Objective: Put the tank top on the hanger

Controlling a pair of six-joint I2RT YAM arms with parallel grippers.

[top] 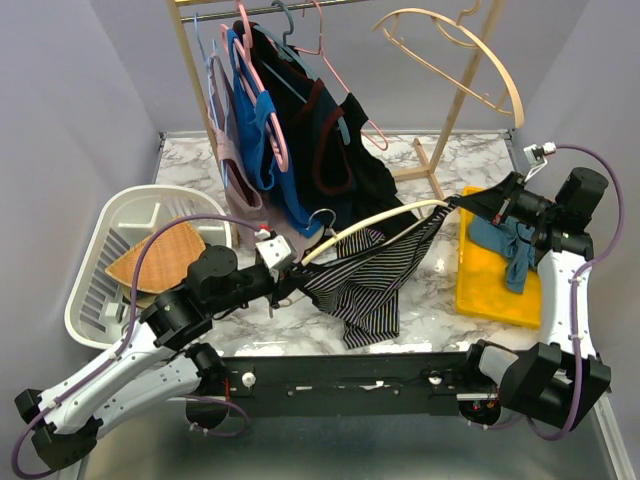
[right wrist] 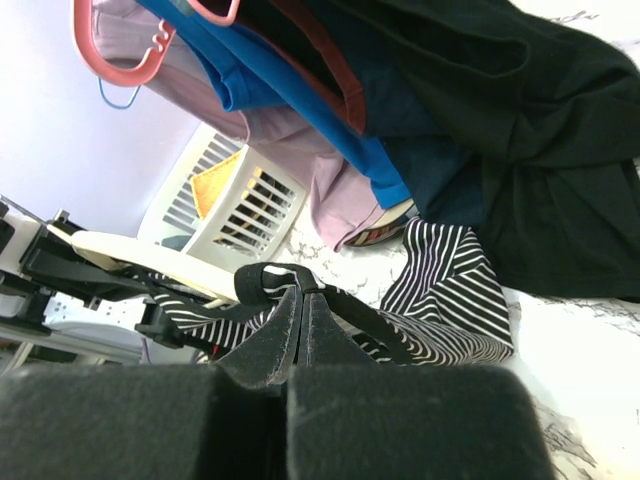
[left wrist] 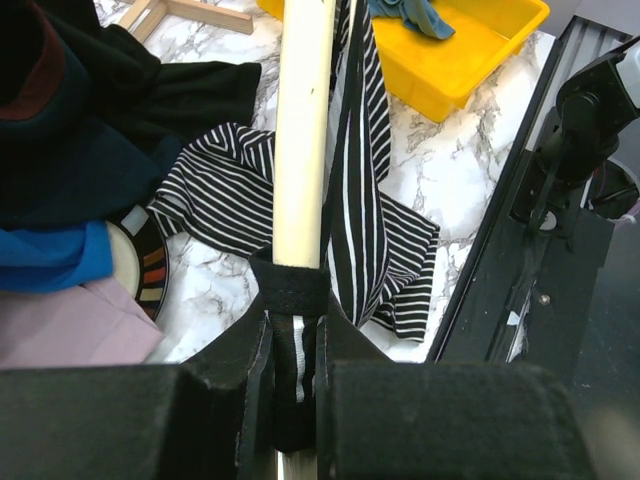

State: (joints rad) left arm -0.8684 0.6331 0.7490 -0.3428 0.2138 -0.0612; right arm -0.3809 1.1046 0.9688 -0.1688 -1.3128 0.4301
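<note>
The cream wooden hanger (top: 385, 219) is held nearly level above the table between my two grippers, with its metal hook (top: 322, 217) at the left. The striped tank top (top: 375, 280) hangs from it and drapes onto the marble. My left gripper (top: 285, 272) is shut on the hanger's left end (left wrist: 303, 130), with a black strap wrapped round the arm between its fingers (left wrist: 297, 300). My right gripper (top: 465, 203) is shut on the other black strap (right wrist: 305, 290) at the hanger's right tip. The striped cloth also shows below in both wrist views (left wrist: 375, 230) (right wrist: 450, 300).
A garment rack (top: 290, 130) at the back holds blue, black and lilac clothes on pink and blue hangers, with a second cream hanger (top: 470, 60) at its right. A white basket (top: 100, 260) stands at the left. A yellow tray (top: 490, 290) with a teal-blue cloth (top: 510, 250) is at the right.
</note>
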